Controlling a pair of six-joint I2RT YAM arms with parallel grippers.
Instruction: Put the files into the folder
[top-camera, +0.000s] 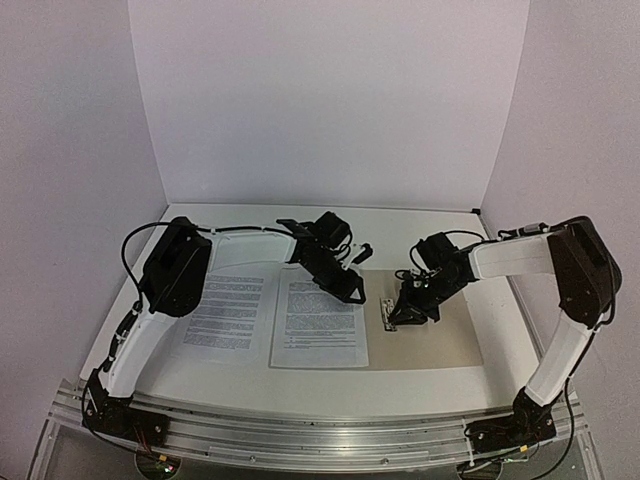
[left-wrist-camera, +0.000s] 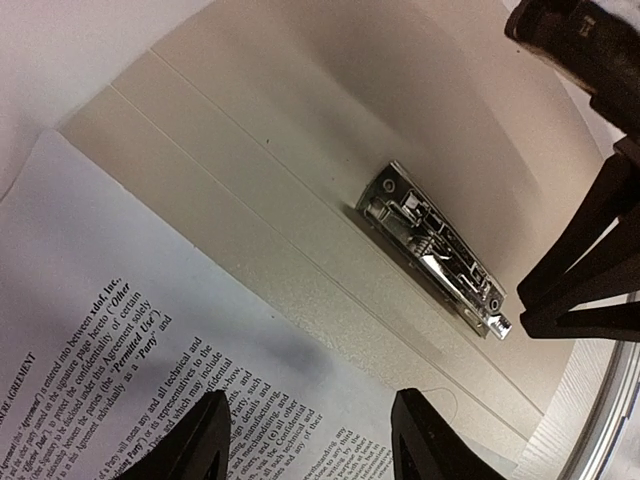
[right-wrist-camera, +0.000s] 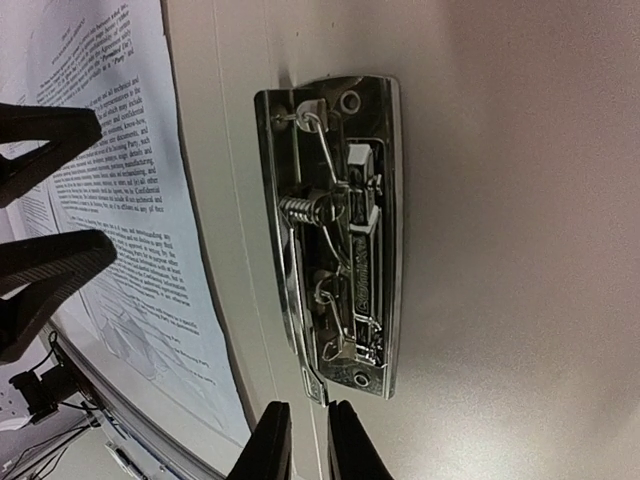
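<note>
The folder (top-camera: 440, 330) lies open and flat on the table (top-camera: 300, 385), towards the right. It is plain tan card, bare and matt, with a few straight creases running down it like a spine. Just right of those creases a shiny metal clip (top-camera: 389, 315) is fixed to the card, long and narrow, with a coiled spring, wire levers and a rivet hole at each end.

The first sheet (top-camera: 320, 322) is white with dense blocks of small black print. It lies flat over the folder's left part, its right edge just short of the creases. The second sheet (top-camera: 228, 312) looks much the same and lies on the table just left of the first.

The left gripper (left-wrist-camera: 310, 405) hangs over the first sheet's upper right corner with its fingers spread and nothing between them. The right gripper (right-wrist-camera: 310, 425) sits at one end of the clip with its fingers drawn almost together, only a thin gap left. I cannot tell whether they pinch the clip's tip.
</note>
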